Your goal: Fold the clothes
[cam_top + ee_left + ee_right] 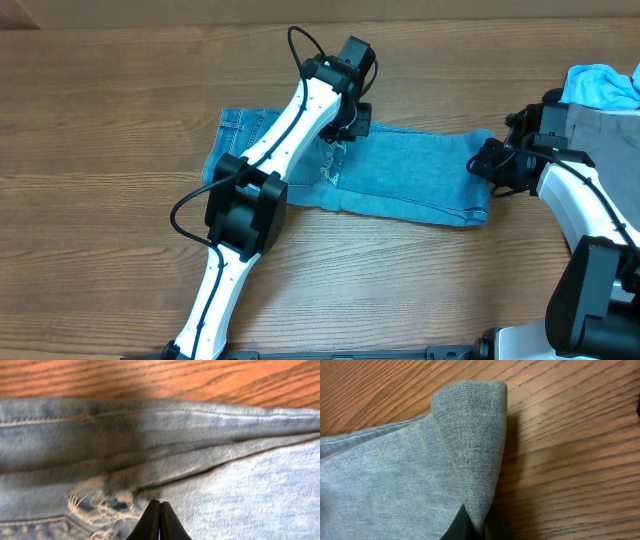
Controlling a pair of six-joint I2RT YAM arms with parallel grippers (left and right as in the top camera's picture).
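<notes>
The light-blue denim jeans (410, 175) lie stretched left to right across the wooden table, folded lengthwise. My left gripper (347, 122) sits over their far edge near the middle. In the left wrist view its fingers (159, 512) are pressed together, tips above the denim (240, 490) beside a frayed rip (95, 502), with no cloth visible between them. My right gripper (492, 163) is at the jeans' right end. In the right wrist view its fingers (477, 527) are shut on a raised fold of the denim (470, 435).
A pile of other clothes lies at the right edge, with a sky-blue garment (600, 85) on a grey one (605, 130), just behind my right arm. Bare wooden table (120, 120) surrounds the jeans.
</notes>
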